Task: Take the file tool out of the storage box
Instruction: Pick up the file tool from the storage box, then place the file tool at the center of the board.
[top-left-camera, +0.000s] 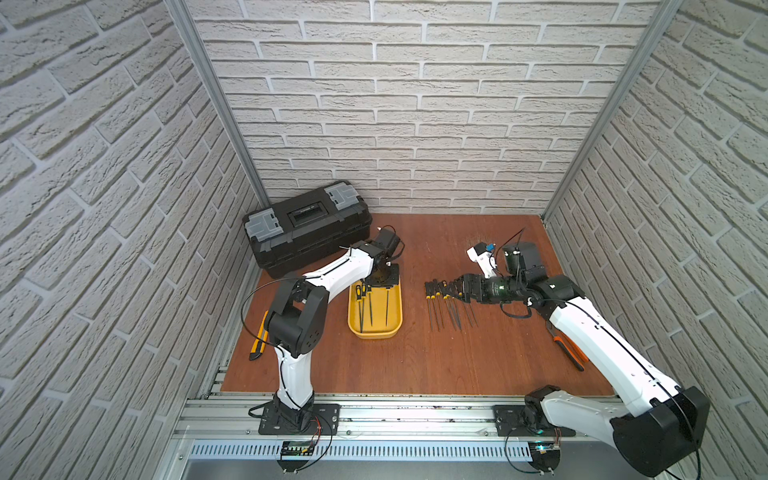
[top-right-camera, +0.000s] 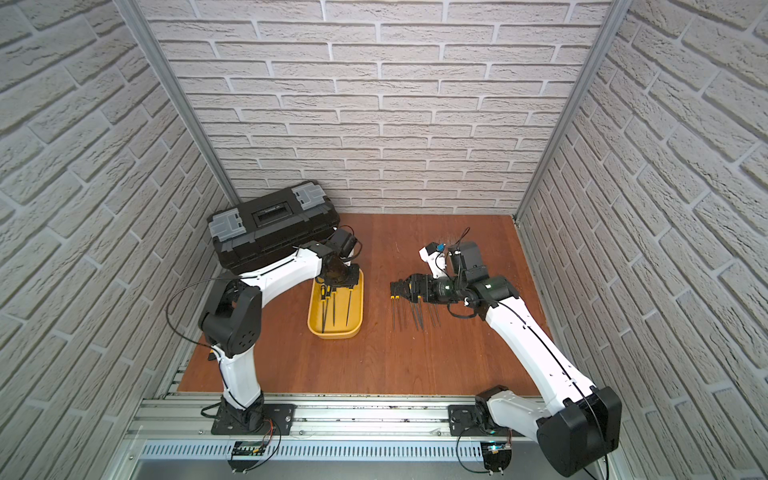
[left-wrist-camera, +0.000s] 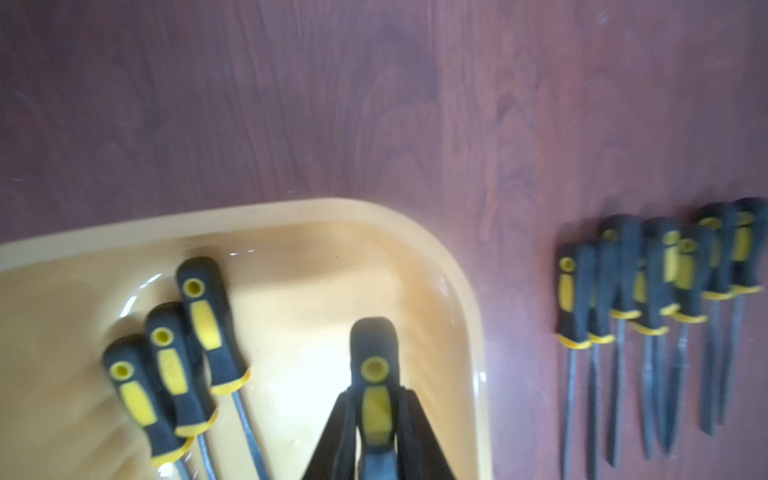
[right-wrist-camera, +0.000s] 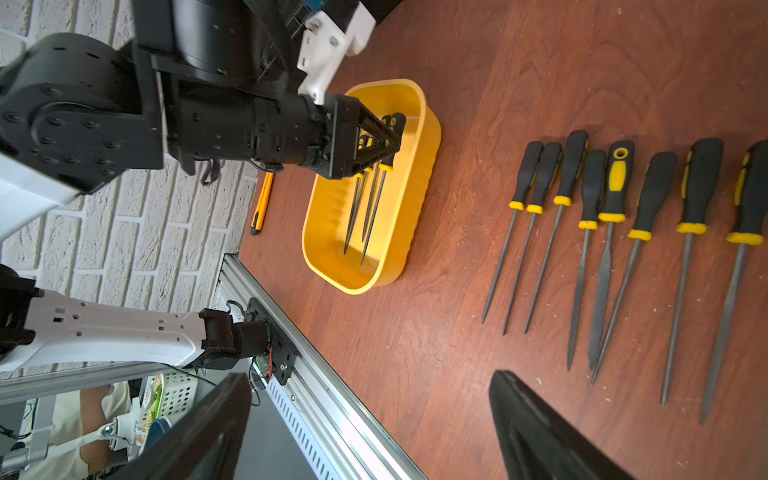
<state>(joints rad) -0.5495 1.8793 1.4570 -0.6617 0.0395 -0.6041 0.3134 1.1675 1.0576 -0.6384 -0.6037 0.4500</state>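
- The file (left-wrist-camera: 374, 353) has a black handle with a yellow inlay and a yellow-ringed hole at its end. In the right wrist view we see a yellow collar and a thin dark shaft tapering to a point.
- The left tool (left-wrist-camera: 374, 415) pinches this handle from both sides.
- The file sits inside the storage box (top-left-camera: 376, 334), toward its right wall, handle at the far end.
- The box is a shallow yellow tub left of the middle of the surface (top-left-camera: 415, 365).
- Three similar files (left-wrist-camera: 166, 365) lie in its left part.
- The right tool (top-left-camera: 454, 287) is spread wide and holds nothing. It hangs over the handles of a row of files (right-wrist-camera: 615, 216) lying right of the box.
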